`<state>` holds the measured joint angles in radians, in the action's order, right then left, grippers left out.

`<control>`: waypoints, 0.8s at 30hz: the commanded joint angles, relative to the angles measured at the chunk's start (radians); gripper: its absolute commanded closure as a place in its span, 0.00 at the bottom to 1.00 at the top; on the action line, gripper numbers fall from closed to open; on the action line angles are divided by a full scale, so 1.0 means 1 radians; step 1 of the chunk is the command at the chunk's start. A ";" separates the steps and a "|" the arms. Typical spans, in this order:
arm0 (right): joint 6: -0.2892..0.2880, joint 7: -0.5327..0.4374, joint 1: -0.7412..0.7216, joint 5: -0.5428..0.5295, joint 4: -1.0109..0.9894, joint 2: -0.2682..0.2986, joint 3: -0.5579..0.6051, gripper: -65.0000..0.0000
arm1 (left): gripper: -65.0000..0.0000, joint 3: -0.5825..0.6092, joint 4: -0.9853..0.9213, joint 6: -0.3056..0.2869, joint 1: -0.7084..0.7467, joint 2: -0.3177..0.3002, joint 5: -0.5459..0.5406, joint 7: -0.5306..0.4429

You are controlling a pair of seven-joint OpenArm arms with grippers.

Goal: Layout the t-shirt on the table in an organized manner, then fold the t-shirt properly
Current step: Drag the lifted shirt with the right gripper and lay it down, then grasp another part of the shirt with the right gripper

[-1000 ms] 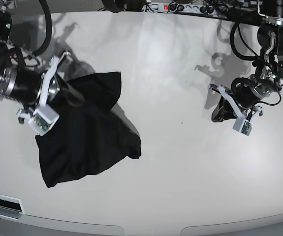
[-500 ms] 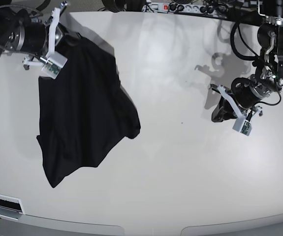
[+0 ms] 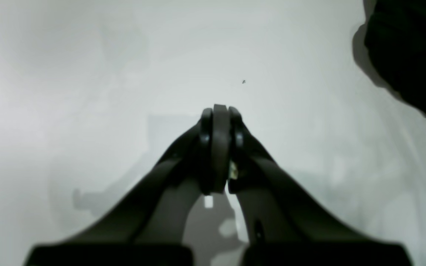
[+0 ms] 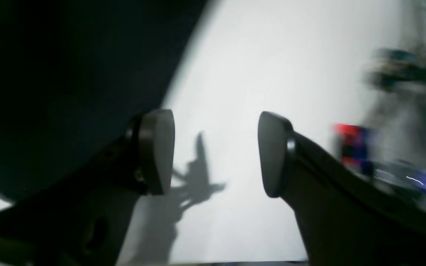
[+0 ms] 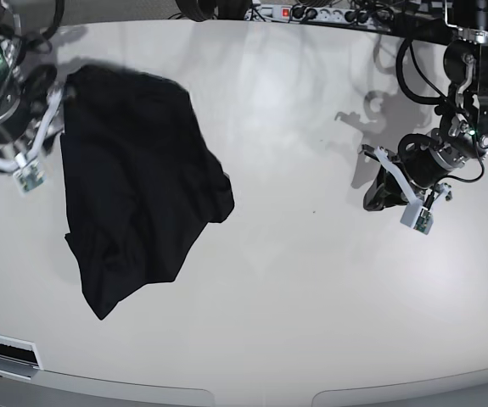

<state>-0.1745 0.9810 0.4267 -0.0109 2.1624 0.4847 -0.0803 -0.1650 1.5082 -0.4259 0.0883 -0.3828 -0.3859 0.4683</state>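
On my base feed the black t-shirt point(image 5: 133, 178) lay loose on the left part of the white worktop point(image 5: 311, 288), stretched from the far edge toward the near side, with rumpled folds along its right edge and its lower end narrowing to a point. The right gripper point(image 4: 215, 153) sat just beside the shirt's upper left edge; in its wrist view the jaws stood apart with nothing between them, bare worktop showing in the gap and dark cloth filling the left of the frame. The left gripper point(image 3: 218, 147) hung over bare worktop well apart from the shirt, its jaws pressed together on nothing, with only a corner of the black cloth at the upper right of its view.
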 commanded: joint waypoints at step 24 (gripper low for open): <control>-0.301 -0.137 -0.484 -0.478 -0.571 -0.338 0.275 0.43 | 1.00 -0.006 0.014 0.000 -0.014 -0.013 -0.016 -0.019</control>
<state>-0.4740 0.8639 -0.0402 -0.4740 1.5730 0.1429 0.1997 -0.1650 1.5082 -0.4236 0.0887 -0.3847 -0.3855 0.4717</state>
